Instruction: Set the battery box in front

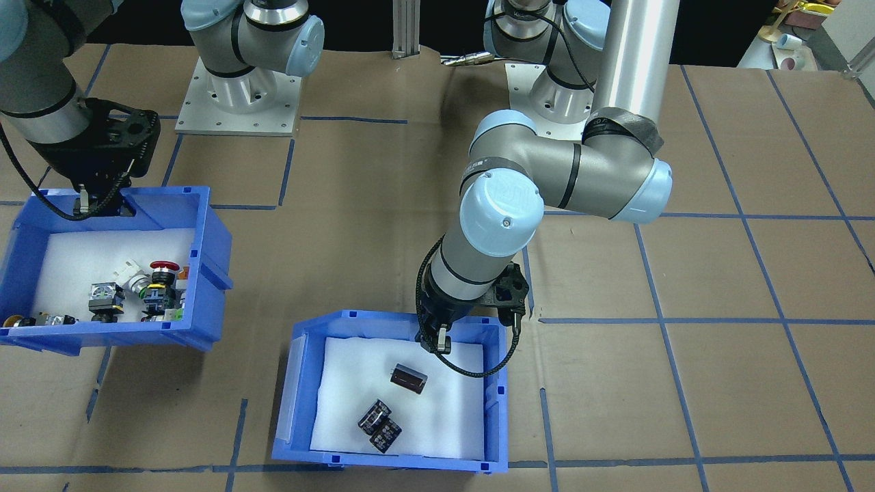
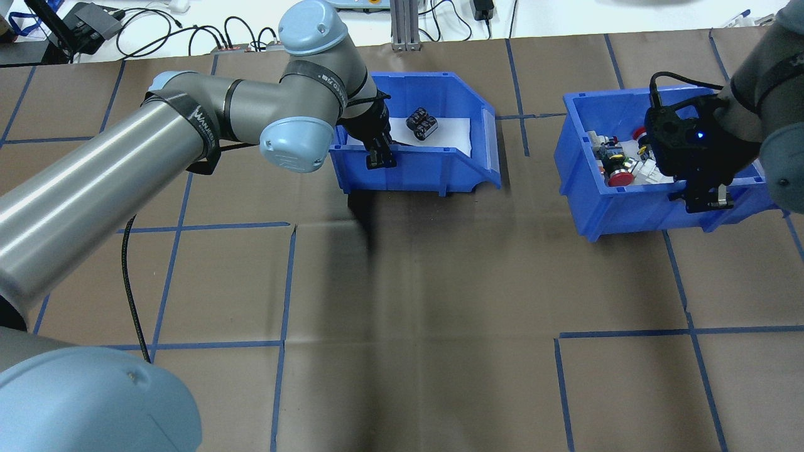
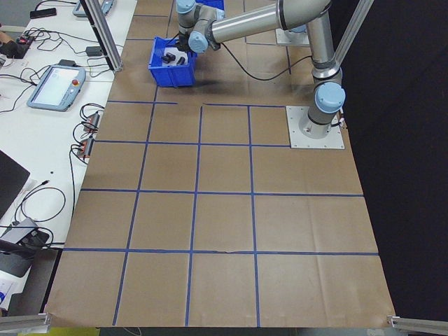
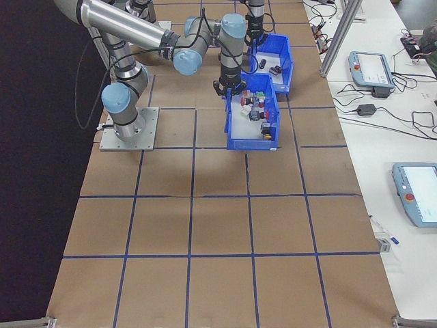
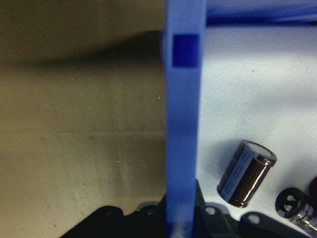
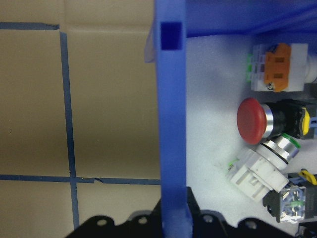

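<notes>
Looking at the front-facing view, you see the left gripper [image 1: 443, 339] clamped on the battery box [image 1: 396, 456] rear wall, lower centre. Your overhead view hides one battery [image 1: 409, 378]; the right gripper [image 2: 708, 199] pinches the switch bin [image 2: 622, 210] wall.

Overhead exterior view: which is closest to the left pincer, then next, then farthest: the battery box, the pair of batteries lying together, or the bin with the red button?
1. The battery box: the left pincer sits right on its near wall.
2. The pair of batteries: inside that box, farther back and to the right.
3. The switch bin: far off on the right side, at the right pincer.
</notes>
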Robot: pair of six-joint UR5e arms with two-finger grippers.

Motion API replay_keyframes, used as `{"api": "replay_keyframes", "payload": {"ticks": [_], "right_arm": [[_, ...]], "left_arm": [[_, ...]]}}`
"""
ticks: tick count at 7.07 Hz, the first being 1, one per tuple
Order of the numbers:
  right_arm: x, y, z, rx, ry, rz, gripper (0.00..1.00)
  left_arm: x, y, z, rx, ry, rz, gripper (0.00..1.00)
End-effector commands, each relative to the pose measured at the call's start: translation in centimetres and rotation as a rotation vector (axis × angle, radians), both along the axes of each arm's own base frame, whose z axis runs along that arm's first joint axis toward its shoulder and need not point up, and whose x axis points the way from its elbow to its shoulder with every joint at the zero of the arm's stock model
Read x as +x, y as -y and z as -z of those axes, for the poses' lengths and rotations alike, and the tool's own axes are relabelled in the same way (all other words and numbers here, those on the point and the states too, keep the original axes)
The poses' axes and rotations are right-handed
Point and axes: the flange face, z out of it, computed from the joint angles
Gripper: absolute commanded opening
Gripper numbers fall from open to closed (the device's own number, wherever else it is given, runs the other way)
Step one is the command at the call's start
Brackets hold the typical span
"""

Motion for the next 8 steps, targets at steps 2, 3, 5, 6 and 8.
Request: {"api": "replay_keyframes", "payload": {"ticks": [2, 3, 5, 6, 8], "right_arm": [[0.1, -0.2, 0.2, 0.011, 0.003, 0.001, 0.04], [0.5, -1.0, -0.2, 0.009, 0.000, 0.004, 0.04], [2.2, -6.2, 1.8, 0.019, 0.003, 0.004, 0.04], [3.3, -7.7, 2.0, 0.013, 0.008, 0.007, 0.04], [10.1, -9.4, 2.9, 0.022, 0.006, 0.010, 0.04]], "left_arm": [[0.9, -0.7, -3.8, -0.059, 0.049, -0.010, 0.99], [1.9, -2.7, -6.8, -0.035, 0.053, 0.004, 0.99], [6.3, -5.5, -11.1, 0.027, 0.087, 0.369, 0.98], [7.6, -7.6, -13.8, 0.031, 0.093, 0.550, 0.98], [9.8, -10.2, -18.7, -0.101, 0.157, 1.043, 0.98]]}}
